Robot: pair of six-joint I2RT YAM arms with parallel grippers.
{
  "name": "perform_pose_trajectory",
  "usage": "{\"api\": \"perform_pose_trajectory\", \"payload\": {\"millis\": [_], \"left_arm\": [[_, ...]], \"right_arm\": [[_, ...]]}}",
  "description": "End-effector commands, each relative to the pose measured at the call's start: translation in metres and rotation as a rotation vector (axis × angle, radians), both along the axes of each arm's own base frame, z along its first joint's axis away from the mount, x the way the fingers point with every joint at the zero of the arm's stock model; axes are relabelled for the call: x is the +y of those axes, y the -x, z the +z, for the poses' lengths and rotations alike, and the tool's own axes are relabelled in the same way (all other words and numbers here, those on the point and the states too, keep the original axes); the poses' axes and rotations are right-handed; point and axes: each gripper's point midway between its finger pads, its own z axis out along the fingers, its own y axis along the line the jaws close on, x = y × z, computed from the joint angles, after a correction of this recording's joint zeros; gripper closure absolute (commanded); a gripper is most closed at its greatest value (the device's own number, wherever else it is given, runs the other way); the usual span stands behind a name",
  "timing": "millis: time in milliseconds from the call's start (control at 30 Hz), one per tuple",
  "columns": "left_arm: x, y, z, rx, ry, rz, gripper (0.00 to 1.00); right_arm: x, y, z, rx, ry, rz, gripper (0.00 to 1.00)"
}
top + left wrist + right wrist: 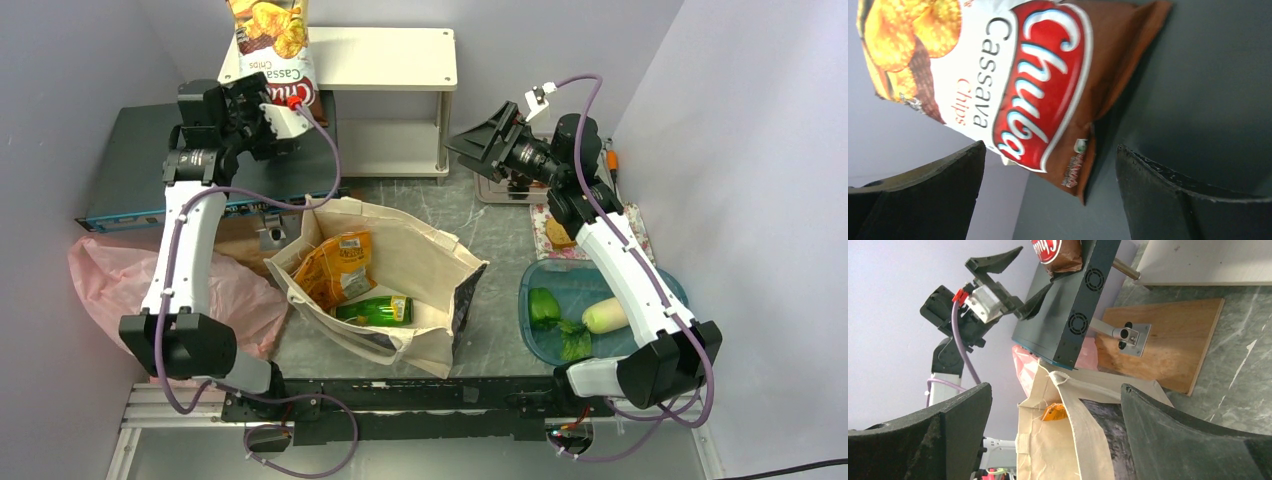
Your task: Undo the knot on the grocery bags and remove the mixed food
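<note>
Nearest, a metal rail [150, 405] edges the grey marbled table [500, 220], walled in pale lilac. The beige canvas tote [420, 260] gapes at centre, an orange chip bag [340, 268] and green bottle [378, 310] inside; the thin pink bag [105, 280] lies crumpled to its left. Right, a blue tub [580, 285] holds greens [548, 308] and a radish [605, 315]. Farther, the right gripper [1056, 387] hangs wide, empty. The left gripper [1050, 147] is spread wide too, gripping nothing; the glossy cassava bag [1013, 85] stands just ahead on a dark box [130, 170].
</note>
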Motion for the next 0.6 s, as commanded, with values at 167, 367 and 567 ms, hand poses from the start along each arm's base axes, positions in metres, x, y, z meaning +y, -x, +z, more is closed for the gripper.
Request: {"api": "perform_pose_trajectory", "payload": {"millis": [167,367,567], "left_arm": [[0.04,-0.059,0.059,-0.26,0.025,0.222,0.01],[0.05,-0.088,0.084,-0.332,0.087,0.265,0.01],[0.059,-0.102,0.112,-0.414,0.122,0.296,0.01]], "right_arm": [[-0.002,0.009,0.021,-0.078,-0.013,0.013,0.0],[-0.002,0.007,0.022,-0.08,-0.017,0.011,0.0],[-0.003,0.009,0.021,-0.086,-0.013,0.008,0.0]]}}
